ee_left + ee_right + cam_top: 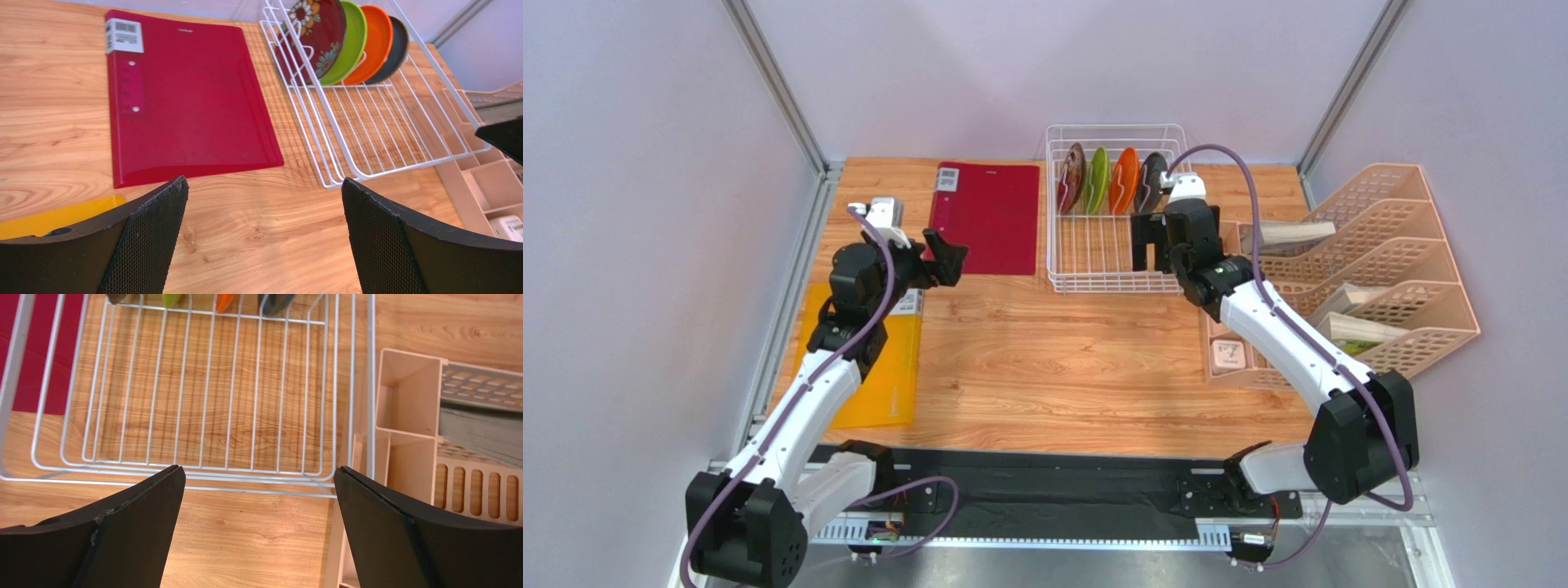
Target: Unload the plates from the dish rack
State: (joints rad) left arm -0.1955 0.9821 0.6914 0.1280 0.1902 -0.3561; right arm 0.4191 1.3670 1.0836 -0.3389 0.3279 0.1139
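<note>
Four plates stand on edge at the far end of the white wire dish rack (pixel 1100 263): dark red flowered (pixel 1071 175), lime green (pixel 1097 179), orange (pixel 1124 179) and dark teal-grey (pixel 1151 181). The left wrist view shows them too: red (pixel 316 27), green (pixel 351 37), orange (pixel 375 37), dark (pixel 399 44), in the rack (pixel 368 122). My left gripper (pixel 947 260) (pixel 263 180) is open and empty above bare wood, left of the rack. My right gripper (pixel 1151 249) (pixel 258 468) is open and empty over the rack's near right edge (pixel 215 471). Only the plates' bottom edges show there.
A red folder (pixel 989 214) (pixel 184 98) lies left of the rack. A yellow folder (pixel 879 368) lies at the left edge. Peach lattice file trays (pixel 1382 270) (pixel 417 416) holding papers stand just right of the rack. A small white box sits in their front compartment.
</note>
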